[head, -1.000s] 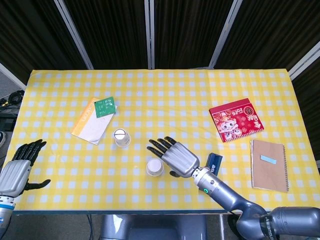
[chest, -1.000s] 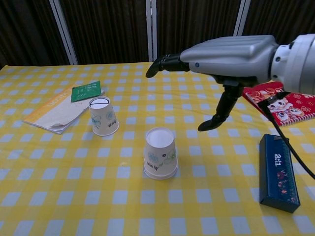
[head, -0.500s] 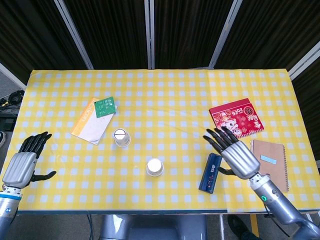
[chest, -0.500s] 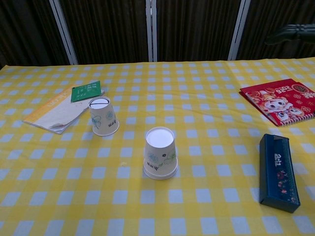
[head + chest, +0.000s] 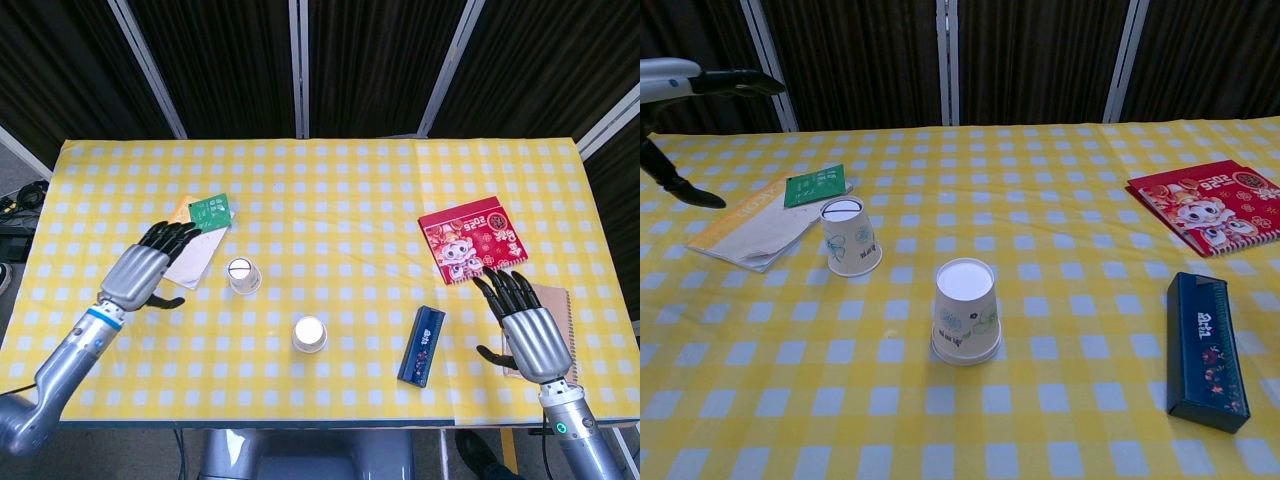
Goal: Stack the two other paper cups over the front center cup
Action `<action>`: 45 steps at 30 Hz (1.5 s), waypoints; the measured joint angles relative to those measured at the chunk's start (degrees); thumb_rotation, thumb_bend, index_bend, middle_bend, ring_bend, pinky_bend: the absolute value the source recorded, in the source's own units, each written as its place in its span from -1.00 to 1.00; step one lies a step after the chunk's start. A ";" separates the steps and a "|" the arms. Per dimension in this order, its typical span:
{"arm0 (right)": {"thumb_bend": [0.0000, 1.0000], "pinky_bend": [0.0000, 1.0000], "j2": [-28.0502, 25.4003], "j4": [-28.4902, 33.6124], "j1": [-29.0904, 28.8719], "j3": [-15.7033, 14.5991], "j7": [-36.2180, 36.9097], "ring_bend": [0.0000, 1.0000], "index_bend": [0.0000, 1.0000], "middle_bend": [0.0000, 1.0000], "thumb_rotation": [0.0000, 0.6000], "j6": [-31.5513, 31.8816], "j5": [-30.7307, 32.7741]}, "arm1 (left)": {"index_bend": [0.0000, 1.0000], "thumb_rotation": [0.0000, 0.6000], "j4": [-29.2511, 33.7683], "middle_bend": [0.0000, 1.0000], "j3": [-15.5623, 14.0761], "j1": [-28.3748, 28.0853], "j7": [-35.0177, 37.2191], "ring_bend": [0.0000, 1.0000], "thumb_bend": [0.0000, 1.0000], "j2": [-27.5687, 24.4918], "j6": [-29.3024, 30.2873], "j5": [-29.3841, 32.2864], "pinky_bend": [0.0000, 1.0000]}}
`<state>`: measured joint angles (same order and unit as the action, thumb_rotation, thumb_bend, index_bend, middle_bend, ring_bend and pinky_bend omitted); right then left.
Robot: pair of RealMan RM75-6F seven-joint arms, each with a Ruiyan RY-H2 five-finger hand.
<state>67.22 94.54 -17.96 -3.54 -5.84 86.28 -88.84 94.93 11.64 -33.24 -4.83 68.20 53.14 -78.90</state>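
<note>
Left robot hand (image 5: pixel 147 269) now nearer, just left of rear cup (image 5: pixel 243 274).

The left hand (image 5: pixel 148 268) hovers empty just left of the rear cup (image 5: pixel 243 274), fingers spread. The right hand (image 5: pixel 527 325), fingers apart and holding nothing, is well to that cup's right.

Two silver-grey metal hands, left hand (image 5: pixel 148 270) and right hand (image 5: pixel 529 331), each with ribbed backs and black fingers (image 5: pixel 172 235). Behind the fingers, grey tubular forearms; blue band at the left wrist (image 5: pixel 99 315), small green light on the right wrist (image 5: pixel 561 429).
</note>
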 measured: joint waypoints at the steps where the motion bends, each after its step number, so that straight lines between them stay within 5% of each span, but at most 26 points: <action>1: -1.00 -1.00 0.09 -0.18 0.05 0.27 -0.11 -1.00 -1.00 -1.00 1.00 -0.10 -0.08 | -0.94 1.00 -0.72 -0.93 0.49 -1.46 -0.81 -0.84 -0.95 0.87 -1.43 0.94 -0.79; 7: -1.00 -1.00 -0.29 -0.78 0.20 1.50 2.00 -1.00 -1.00 -1.00 1.00 -1.49 0.03 | -0.71 1.00 -6.96 -0.70 2.13 -8.68 -6.76 -0.64 -0.72 7.49 -8.25 7.36 -0.52; 15: -1.00 -1.00 -0.59 -1.65 0.85 2.79 3.98 -1.00 -1.00 -1.00 1.00 -1.13 -0.33 | -0.55 1.00 -12.87 -0.57 1.71 -13.92 -13.44 -0.53 -0.68 14.05 -11.58 14.05 -0.38; 29: -1.00 -1.00 -0.30 -2.41 1.56 3.77 5.81 -1.00 -1.00 -1.00 1.00 -1.85 -2.17 | -0.37 1.00 -16.11 -0.42 -0.45 -16.40 -16.75 -0.36 -0.57 17.72 -10.36 18.04 -0.11; 39: -1.00 -1.00 -0.57 -2.31 2.25 4.71 6.08 -1.00 -1.00 -1.00 1.00 -1.87 -2.23 | 0.03 1.00 -18.99 -0.08 -1.55 -17.33 -17.44 -0.06 -0.52 20.05 -9.15 18.89 0.09; 45: -1.00 -1.00 -0.73 -2.31 2.46 5.08 6.55 -1.00 -1.00 -1.00 1.00 -2.16 -2.31 | 0.07 1.00 -18.51 -0.05 -1.52 -17.18 -17.05 -0.04 -0.52 19.53 -8.03 18.96 0.12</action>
<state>66.48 92.23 -15.50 1.55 0.72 84.12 -91.14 76.41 10.12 -50.43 -21.88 87.74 45.10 -59.94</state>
